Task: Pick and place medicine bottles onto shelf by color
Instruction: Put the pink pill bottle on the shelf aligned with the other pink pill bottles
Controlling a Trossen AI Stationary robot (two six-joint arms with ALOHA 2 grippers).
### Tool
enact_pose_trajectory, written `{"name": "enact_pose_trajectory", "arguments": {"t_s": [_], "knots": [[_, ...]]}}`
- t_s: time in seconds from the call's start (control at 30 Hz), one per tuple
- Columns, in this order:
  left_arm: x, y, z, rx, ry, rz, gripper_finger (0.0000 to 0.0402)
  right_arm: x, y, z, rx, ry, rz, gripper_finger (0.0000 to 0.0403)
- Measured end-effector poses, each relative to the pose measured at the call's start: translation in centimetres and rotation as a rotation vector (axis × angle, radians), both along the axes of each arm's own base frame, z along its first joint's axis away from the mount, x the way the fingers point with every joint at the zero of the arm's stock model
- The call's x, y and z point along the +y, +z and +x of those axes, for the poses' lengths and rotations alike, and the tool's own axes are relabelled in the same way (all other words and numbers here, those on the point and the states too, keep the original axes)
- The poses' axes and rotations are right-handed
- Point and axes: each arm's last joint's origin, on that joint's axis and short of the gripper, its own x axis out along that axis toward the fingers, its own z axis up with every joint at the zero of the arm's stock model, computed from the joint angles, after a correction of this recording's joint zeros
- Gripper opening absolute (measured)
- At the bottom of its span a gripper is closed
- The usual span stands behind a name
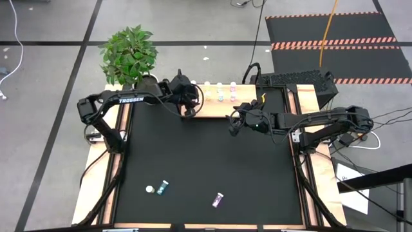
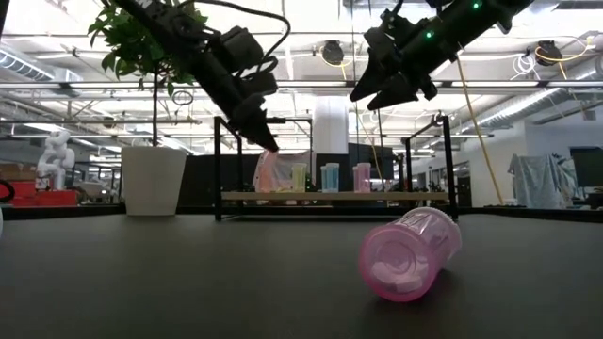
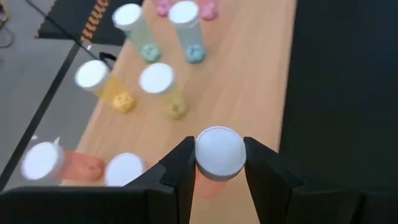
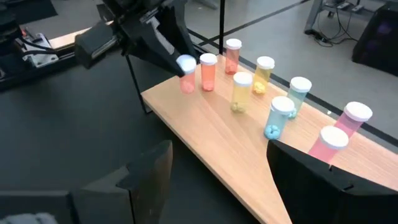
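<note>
The tan shelf (image 1: 215, 108) stands at the table's far edge and holds several bottles with white caps: salmon, yellow (image 3: 158, 81), teal (image 3: 185, 18) and pink. My left gripper (image 3: 219, 155) is over the shelf's left end (image 1: 188, 104), shut on a salmon-pink bottle (image 4: 186, 78). My right gripper (image 4: 230, 180) is open and empty. It hangs above the table in front of the shelf's right half (image 1: 235, 124). A teal bottle (image 1: 163, 187) and a pink-purple bottle (image 1: 218, 200) lie on their sides near the table's near edge. My left gripper pinches the salmon-pink bottle at its white cap (image 3: 219, 152) between its two fingers, one on each side. The fingers (image 2: 256, 127) come from above, slanting down toward the right. The bottle hangs nearly upright below them. I cannot tell whether its base (image 2: 268, 188) touches the shelf board.
A white pot with a green plant (image 1: 130, 55) stands by the shelf's left end. The shelf's black frame posts (image 2: 219, 165) rise at its ends. A small white object (image 1: 149, 189) lies beside the teal bottle. The black table middle (image 1: 206, 154) is bare.
</note>
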Motion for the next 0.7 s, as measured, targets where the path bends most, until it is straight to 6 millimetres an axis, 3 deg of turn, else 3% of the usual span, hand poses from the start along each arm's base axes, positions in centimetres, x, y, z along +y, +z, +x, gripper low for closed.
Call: {"name": "enact_pose_trajectory", "arguments": {"t_s": [0.4,0.7], "knots": [[-0.3,-2.6,-0.9,-0.009,-0.026,-0.025,0.0124,0.1,0.0,0.0,-0.009,-0.001,0.016,0.0258],[-0.3,-0.7,0.2,-0.056,-0.039,0.01,0.0124,0.2,-0.1,0.1,-0.009,0.04,0.04,0.0258]]}}
